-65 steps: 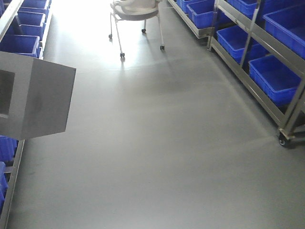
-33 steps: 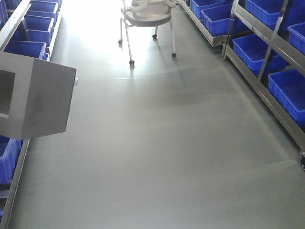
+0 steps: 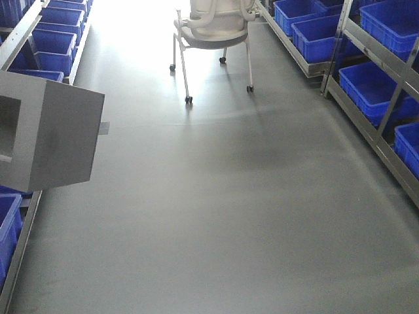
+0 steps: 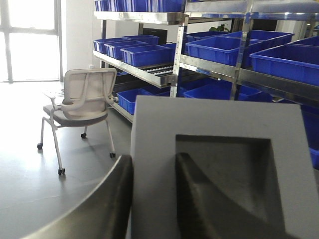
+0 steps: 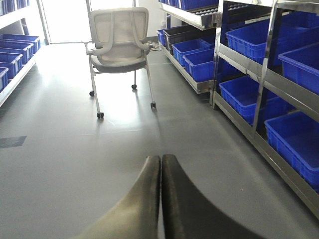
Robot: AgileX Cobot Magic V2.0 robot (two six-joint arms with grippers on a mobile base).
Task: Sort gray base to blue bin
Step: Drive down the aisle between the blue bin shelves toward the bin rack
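the robot has rolled down the aisle [image 3: 229,216], chair [image 3: 213,26] nearer, gray base [image 3: 49,137] still pinched by its wall in the left claw [image 4: 153,160], right claw [image 5: 160,164] closed empty, so binning lies ahead.

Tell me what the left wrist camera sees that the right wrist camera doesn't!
Only the left wrist view shows the gray base, clamped by the left gripper with one of the jaws inside its square window. Only the right wrist view shows the right gripper, jaws shut together and empty. Both show the white chair, blue crates on metal racks and gray floor.
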